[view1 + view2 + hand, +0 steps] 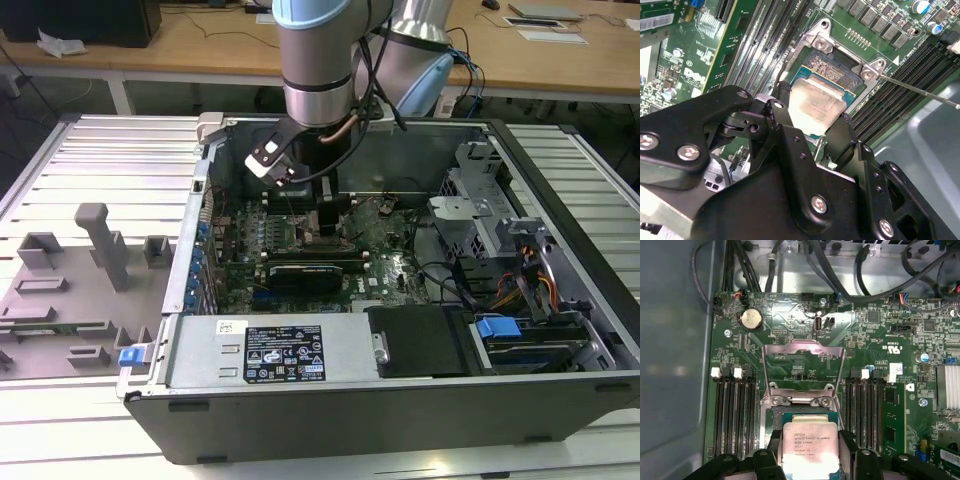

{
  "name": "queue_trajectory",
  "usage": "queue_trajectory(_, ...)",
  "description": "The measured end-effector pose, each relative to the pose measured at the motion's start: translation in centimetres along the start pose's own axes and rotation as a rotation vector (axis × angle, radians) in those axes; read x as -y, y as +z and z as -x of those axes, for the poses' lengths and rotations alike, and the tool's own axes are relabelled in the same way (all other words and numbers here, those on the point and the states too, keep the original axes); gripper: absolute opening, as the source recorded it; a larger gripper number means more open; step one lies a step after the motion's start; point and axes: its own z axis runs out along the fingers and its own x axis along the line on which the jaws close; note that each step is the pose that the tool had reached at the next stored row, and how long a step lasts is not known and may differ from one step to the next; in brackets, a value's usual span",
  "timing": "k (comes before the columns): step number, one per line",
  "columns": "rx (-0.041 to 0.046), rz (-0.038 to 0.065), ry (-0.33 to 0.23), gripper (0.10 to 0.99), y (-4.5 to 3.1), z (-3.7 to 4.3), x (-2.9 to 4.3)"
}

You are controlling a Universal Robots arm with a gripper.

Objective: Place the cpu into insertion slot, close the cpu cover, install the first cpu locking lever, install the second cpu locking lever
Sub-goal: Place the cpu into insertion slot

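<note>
silvery cpu (810, 450) sits clenched in the gripper (815, 107) low over the insertion slot (832, 67), cpu cover (803, 345) raised on its far side; it likely needs keeping level, edges square to the slot.

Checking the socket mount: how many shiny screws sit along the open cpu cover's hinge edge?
2. In the first wrist view, a screw and a second screw sit at opposite ends of the cpu cover hinge. Others may hide under the end effector gripping the cpu.
</note>
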Motion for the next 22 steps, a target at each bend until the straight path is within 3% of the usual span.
queue_trajectory(7,0.0018,0.000,0.014,0.537,1.25,-0.17,0.48)
queue_trajectory(12,0.0042,-0.001,0.042,0.537,1.61,-0.22,0.52)
queue_trajectory(19,0.0011,0.000,0.017,0.537,1.94,-0.60,0.45)
queue_trajectory(22,0.0006,0.000,0.013,0.537,2.49,-0.62,0.52)
